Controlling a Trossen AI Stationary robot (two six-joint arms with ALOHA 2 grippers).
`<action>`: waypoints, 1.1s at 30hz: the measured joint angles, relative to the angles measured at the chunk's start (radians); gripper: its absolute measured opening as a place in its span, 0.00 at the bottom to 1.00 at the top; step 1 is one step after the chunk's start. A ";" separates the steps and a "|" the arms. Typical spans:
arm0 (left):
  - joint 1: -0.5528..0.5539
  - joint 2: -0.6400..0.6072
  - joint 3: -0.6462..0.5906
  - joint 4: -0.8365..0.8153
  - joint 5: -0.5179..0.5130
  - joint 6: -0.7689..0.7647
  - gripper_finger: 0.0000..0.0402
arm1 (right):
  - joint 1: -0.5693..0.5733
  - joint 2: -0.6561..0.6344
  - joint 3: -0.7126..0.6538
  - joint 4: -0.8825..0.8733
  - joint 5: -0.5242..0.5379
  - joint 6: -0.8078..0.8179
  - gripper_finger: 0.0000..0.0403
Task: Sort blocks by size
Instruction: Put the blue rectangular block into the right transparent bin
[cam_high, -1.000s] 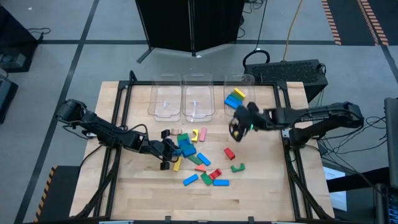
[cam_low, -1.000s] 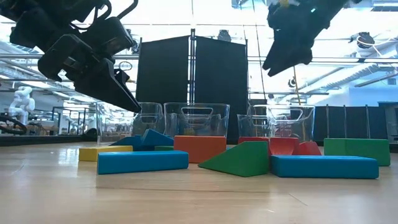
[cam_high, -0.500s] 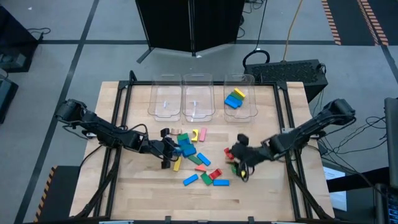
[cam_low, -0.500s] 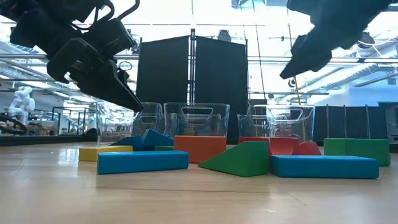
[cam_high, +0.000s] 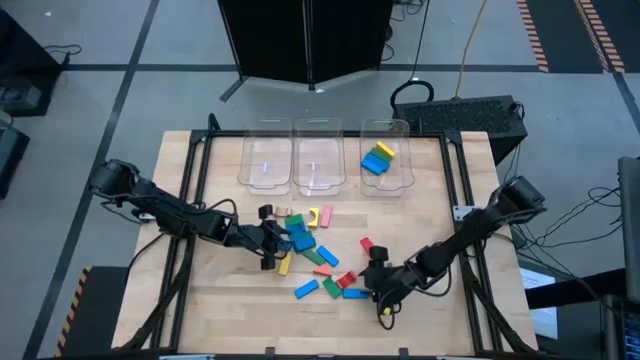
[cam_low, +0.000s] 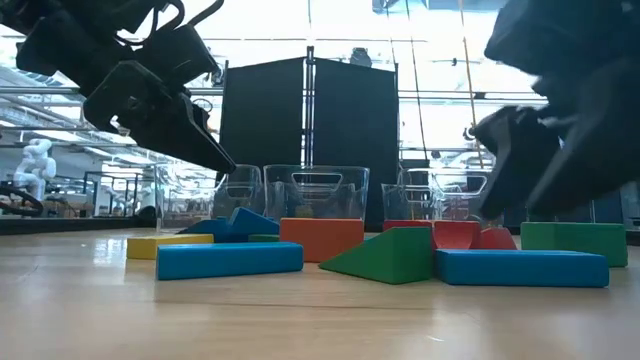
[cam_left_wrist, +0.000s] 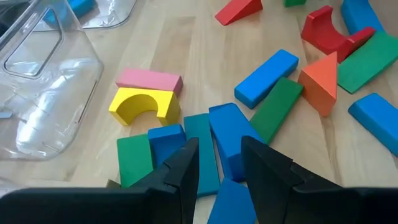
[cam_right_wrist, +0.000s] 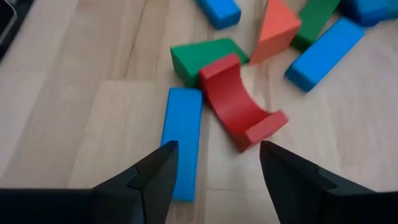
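Several blocks (cam_high: 312, 252) in blue, green, red, yellow and pink lie scattered on the wooden table's middle. My left gripper (cam_high: 272, 240) hovers open over the left side of the pile, above a blue block (cam_left_wrist: 227, 134), clear of it in the low view (cam_low: 195, 145). My right gripper (cam_high: 372, 285) stands open near the front blocks. In its wrist view a flat blue block (cam_right_wrist: 182, 142) and a red arch (cam_right_wrist: 239, 109) lie ahead of the gap between its fingers (cam_right_wrist: 214, 180). It hangs above the table (cam_low: 520, 175).
Three clear bins stand in a row at the table's far side: left (cam_high: 266, 162), middle (cam_high: 319, 162) and right (cam_high: 386, 172), the right one holding blue, yellow and green blocks. Bare wood lies at the front left and far right of the table.
My right gripper has swung from beside the right bin toward the table's near edge and down, tipping more steeply, and now hangs low by the front blocks. The blocks lie as before.
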 joint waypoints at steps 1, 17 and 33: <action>0.000 0.000 0.000 0.000 0.000 0.001 0.31 | 0.001 0.011 0.000 0.003 0.000 0.007 0.56; 0.000 0.000 0.000 0.007 -0.014 0.018 0.31 | 0.039 0.141 0.004 0.118 -0.003 0.072 0.66; 0.000 0.000 0.000 0.008 -0.015 0.018 0.31 | 0.037 0.142 0.003 0.108 -0.006 0.122 0.34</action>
